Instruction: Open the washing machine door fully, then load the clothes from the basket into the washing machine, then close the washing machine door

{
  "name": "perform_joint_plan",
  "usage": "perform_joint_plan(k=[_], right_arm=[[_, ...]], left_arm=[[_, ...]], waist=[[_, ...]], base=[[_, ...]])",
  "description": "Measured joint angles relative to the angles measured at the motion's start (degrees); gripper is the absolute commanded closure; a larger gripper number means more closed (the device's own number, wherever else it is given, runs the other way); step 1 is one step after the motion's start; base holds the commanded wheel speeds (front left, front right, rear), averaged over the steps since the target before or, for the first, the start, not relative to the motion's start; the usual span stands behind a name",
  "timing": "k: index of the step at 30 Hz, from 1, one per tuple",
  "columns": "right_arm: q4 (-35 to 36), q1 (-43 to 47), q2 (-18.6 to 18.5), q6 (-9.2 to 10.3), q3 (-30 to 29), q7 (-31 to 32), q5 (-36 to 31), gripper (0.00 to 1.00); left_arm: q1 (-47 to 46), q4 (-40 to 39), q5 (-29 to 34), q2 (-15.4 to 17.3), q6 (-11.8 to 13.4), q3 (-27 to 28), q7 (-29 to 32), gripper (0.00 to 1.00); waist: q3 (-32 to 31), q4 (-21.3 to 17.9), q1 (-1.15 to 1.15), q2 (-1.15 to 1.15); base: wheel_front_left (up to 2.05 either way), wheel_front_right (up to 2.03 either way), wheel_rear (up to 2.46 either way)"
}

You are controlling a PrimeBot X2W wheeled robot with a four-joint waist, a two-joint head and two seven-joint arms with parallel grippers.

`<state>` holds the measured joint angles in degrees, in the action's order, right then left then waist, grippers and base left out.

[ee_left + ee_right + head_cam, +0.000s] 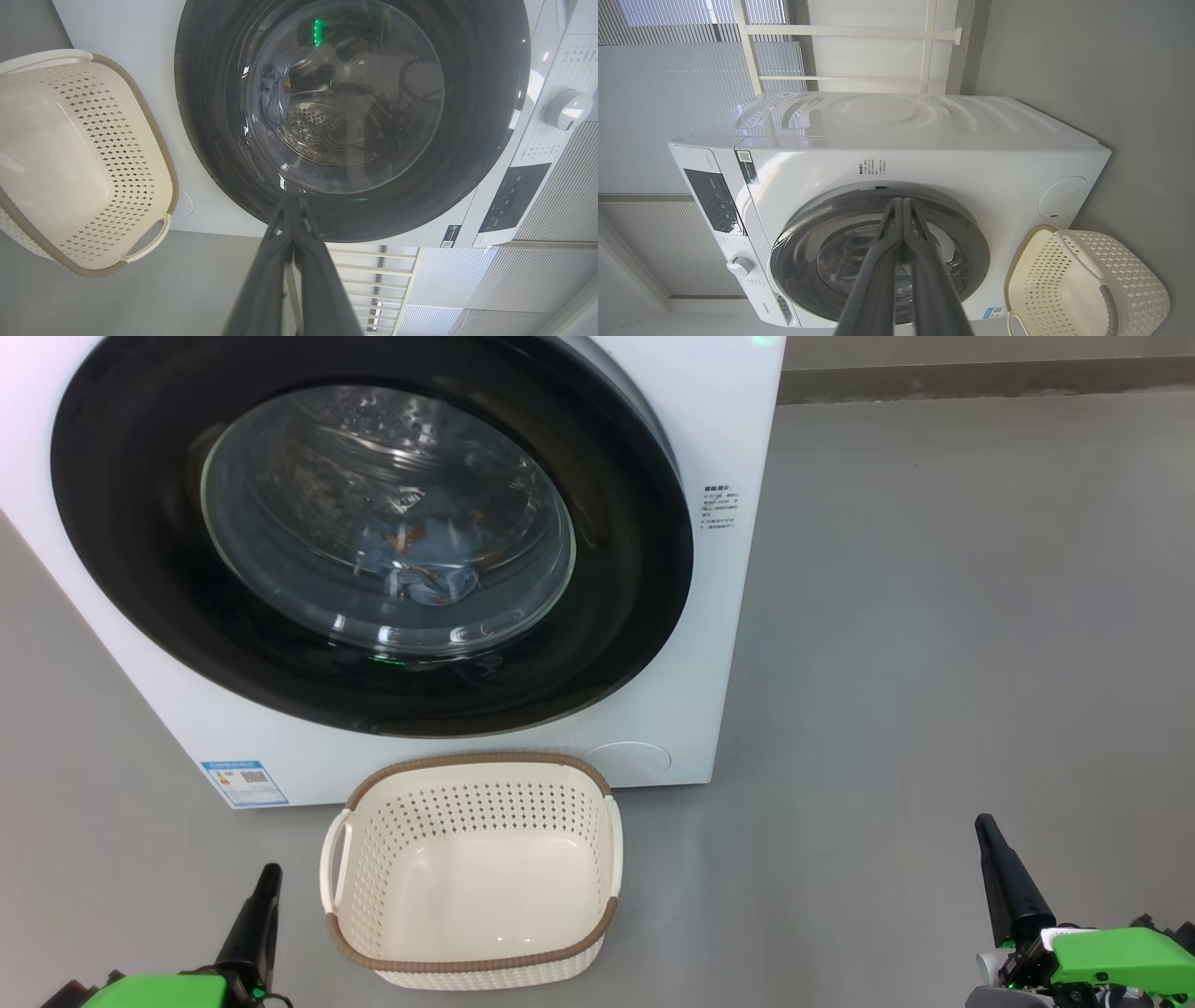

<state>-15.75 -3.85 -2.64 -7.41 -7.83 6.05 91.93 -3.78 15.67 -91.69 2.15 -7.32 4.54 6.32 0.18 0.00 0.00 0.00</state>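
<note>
Head view: door (373, 537) sits flat on the washer (728, 429), with no gap that I can see round its black ring. Clothes (420, 569) show through the glass, low in the drum. Basket (476, 758) is on the floor just in front of the washer, nothing in it. Left tool (269, 877) and right tool (988, 835) are low at either side, both pinched narrow, holding nothing, well apart from door and basket.

Left wrist view: fingers together, aimed at the door's edge but apart from it. A blue bundle lies behind the glass, so the load looks in.

Right wrist view: fingers together, pointing at the door from further off. The door's edge looks even against the white front here.

My read: the close step is at its end and only the latch check is left. If it needs a push, use the shut tool on the black ring, not the glass, square-on and slow. I can't tell which side the hinge is. Keep both arms clear of the basket.
</note>
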Motion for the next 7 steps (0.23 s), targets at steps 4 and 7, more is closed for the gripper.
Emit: perform_joint_plan(k=[4, 7], right_arm=[[0.0, 0.0, 0.0, 0.0, 0.0, 0.0, 0.0, 1.0], [0.0, 0.0, 0.0, 0.0, 0.0, 0.0, 0.0, 1.0]], left_arm=[[0.0, 0.0, 0.0, 0.0, 0.0, 0.0, 0.0, 1.0], [0.0, 0.0, 0.0, 0.0, 0.0, 0.0, 0.0, 1.0]], waist=[[0.0, 0.0, 0.0, 0.0], [0.0, 0.0, 0.0, 0.0]], base=[[0.0, 0.0, 0.0], [0.0, 0.0, 0.0]])
